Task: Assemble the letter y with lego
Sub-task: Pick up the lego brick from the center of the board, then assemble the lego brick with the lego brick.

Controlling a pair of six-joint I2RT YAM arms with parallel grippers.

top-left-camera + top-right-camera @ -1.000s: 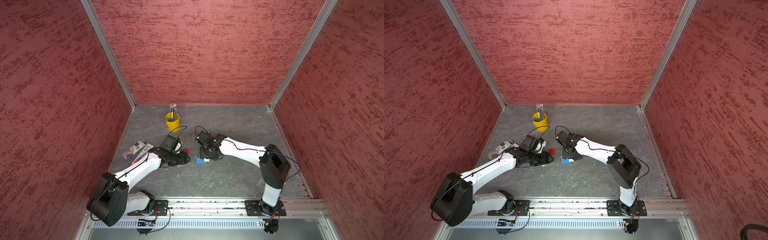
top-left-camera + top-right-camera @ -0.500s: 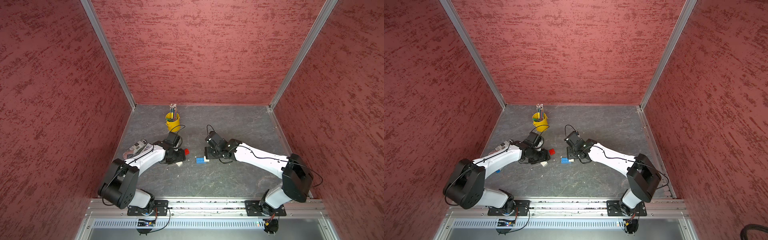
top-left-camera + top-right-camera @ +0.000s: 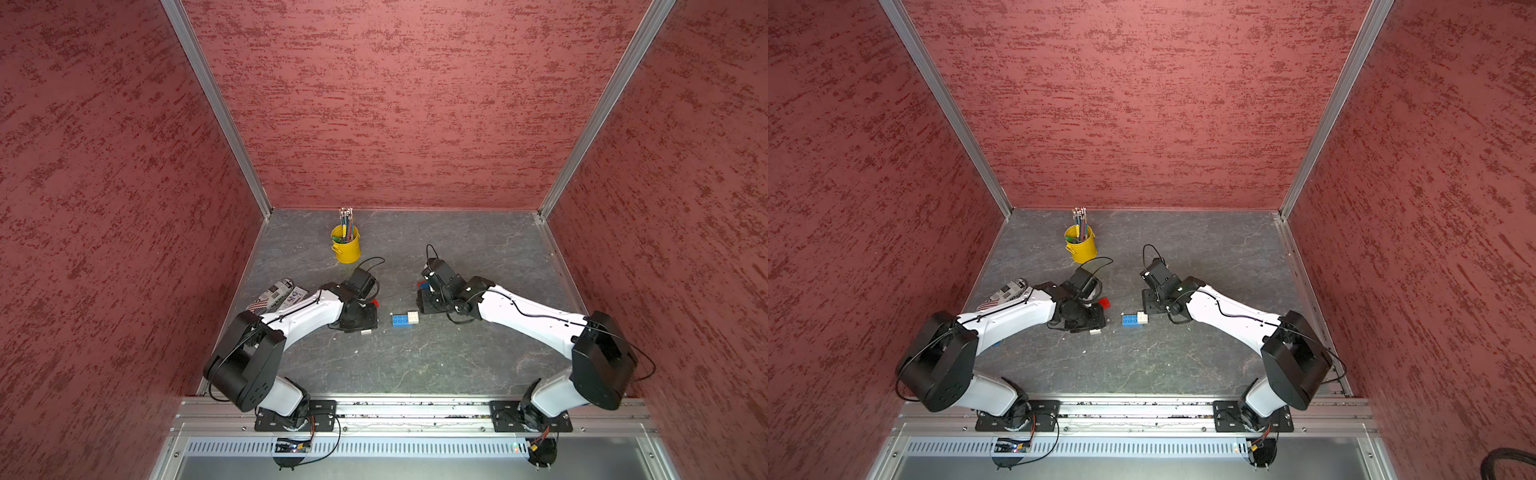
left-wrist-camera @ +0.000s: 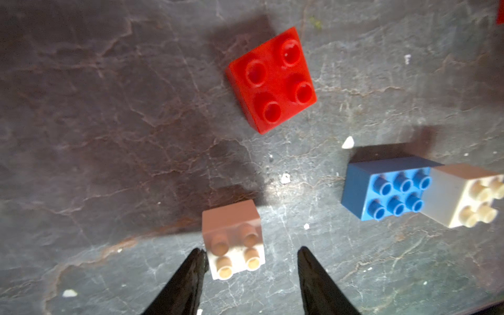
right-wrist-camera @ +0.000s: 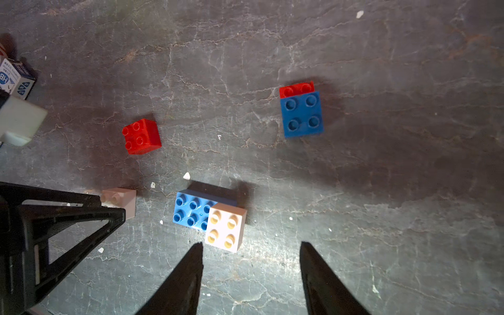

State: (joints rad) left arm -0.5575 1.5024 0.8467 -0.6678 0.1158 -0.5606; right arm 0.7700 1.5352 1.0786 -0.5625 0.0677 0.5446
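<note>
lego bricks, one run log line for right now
left fingers: open around loose white brick | right fingers: open, empty | blue rectangle: stacked white brick on one end

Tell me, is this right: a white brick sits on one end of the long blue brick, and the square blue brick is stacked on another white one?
Not quite. The square blue brick is stacked on a red brick, not a white one; the right wrist view shows it. The white brick on the long blue brick is right.
</note>
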